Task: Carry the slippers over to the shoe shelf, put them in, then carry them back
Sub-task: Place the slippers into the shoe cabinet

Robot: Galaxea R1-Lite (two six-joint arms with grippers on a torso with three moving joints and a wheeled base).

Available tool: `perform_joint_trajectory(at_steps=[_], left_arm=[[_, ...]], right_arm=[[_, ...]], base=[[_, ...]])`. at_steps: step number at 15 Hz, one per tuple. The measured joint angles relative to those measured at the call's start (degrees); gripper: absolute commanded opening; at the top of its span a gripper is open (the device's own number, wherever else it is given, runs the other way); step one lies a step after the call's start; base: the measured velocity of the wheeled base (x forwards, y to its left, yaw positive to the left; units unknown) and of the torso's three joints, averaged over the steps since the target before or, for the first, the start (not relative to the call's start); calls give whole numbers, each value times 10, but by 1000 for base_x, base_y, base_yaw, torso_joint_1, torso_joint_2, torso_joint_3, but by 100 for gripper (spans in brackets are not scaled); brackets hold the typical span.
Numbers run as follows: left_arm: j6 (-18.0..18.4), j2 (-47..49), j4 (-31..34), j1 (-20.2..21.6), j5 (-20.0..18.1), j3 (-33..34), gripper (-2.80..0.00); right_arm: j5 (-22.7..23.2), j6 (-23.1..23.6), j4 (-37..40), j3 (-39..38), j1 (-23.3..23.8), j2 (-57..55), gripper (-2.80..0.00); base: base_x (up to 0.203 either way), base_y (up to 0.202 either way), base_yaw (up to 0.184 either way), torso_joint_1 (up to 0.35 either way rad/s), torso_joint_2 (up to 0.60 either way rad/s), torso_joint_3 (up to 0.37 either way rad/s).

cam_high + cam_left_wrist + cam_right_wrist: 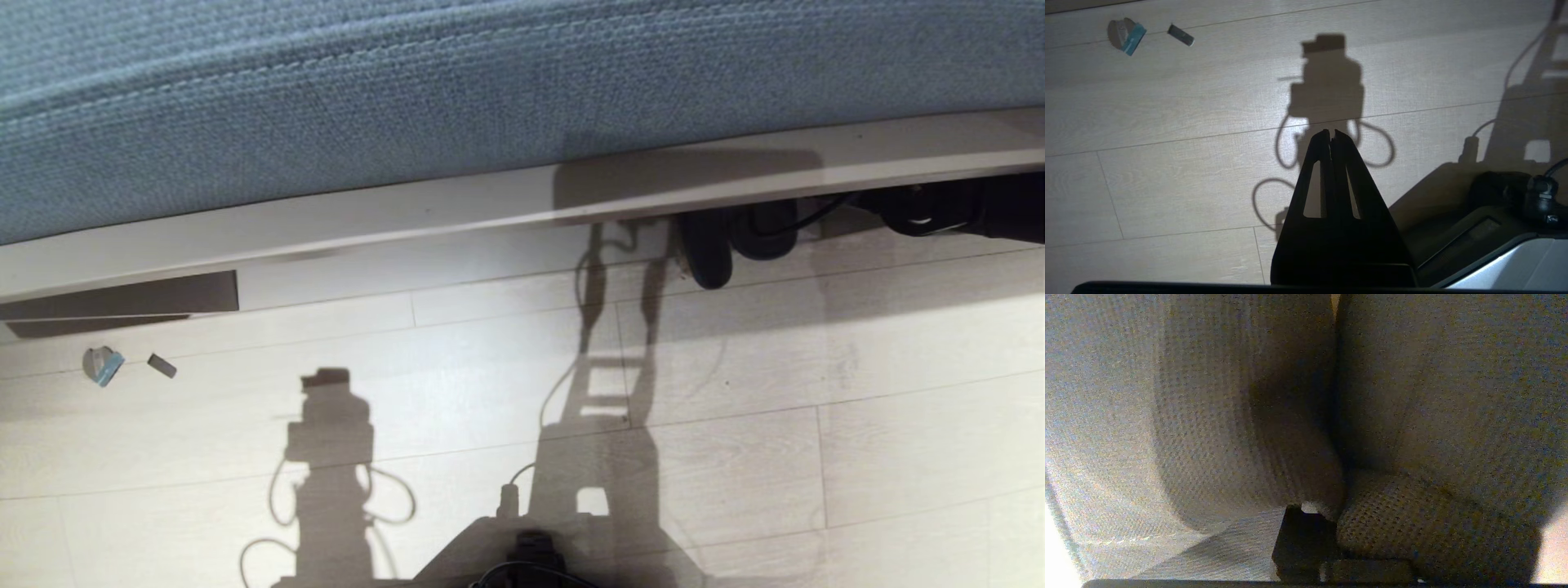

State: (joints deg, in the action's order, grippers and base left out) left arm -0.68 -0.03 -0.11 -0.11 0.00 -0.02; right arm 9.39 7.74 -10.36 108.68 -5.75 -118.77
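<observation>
Only the R wrist cam shows the right gripper (1310,539) clamped on slippers (1412,416); head cam just their tips under shelf (490,208).

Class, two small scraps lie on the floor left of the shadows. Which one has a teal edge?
The rounded scrap, farther left, has the teal edge; the other scrap is a plain dark strip.

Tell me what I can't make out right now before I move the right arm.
- Shoe shelf interior: head view, hidden under its top board and the seat cushion.
- Slippers: head view, only the ends show below the board; right wrist view is filled by their fabric.
- Right gripper: fingertips buried in the slippers.
- Floor scraps: too small to identify.
</observation>
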Motion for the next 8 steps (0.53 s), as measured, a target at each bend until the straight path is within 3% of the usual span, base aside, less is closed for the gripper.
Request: perform_joint_trajectory(at_steps=[1,8], left_arm=[[0,0,-1,0,0,0,-280],[0,0,0,0,0,0,-280]], right_arm=[[0,0,1,2,-1,-2,0],[1,11,7,-4,-7,4,0]], base=[[0,0,0,0,0,0],[0,0,0,0,0,0]])
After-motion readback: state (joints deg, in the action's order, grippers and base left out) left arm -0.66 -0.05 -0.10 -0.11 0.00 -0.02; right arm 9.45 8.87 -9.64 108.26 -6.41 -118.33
